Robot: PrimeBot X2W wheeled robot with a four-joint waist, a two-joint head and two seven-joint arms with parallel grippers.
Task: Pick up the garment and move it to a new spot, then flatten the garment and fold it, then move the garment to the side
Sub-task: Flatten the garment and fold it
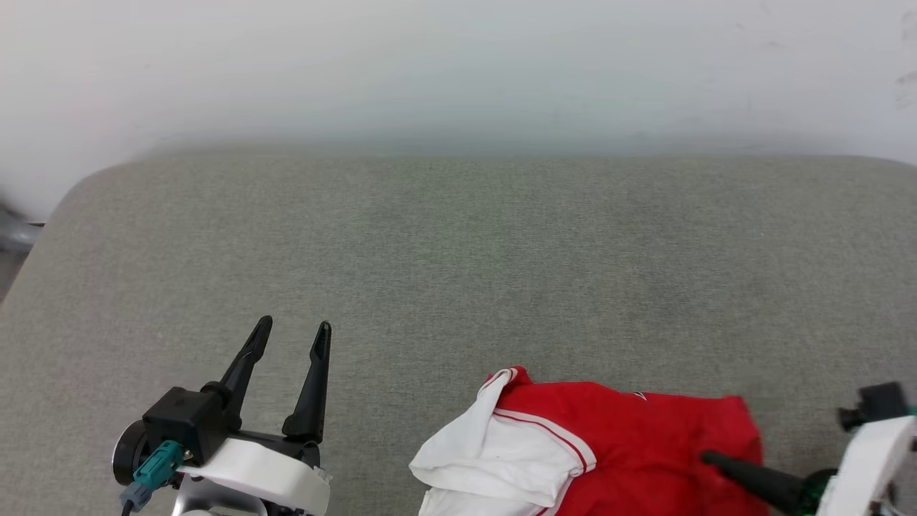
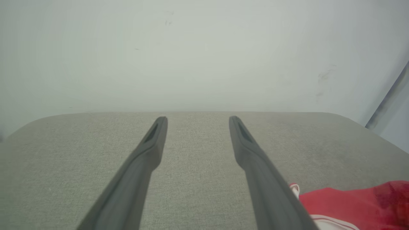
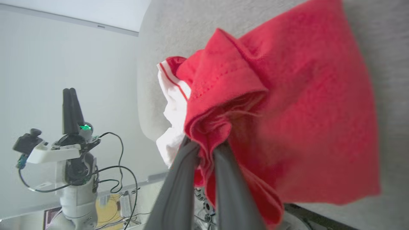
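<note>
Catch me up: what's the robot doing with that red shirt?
The right tool is shut on a bunched fold of the red shirt, which sits partly folded at the near edge of the grey table. The left tool hangs open over bare table beside the shirt, holding nothing. The shirt is not yet fully folded.

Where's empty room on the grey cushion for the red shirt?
The grey cushion is bare between the wall, the open left hand and the red shirt. Crowded near right, where the right hand pinches the shirt.
</note>
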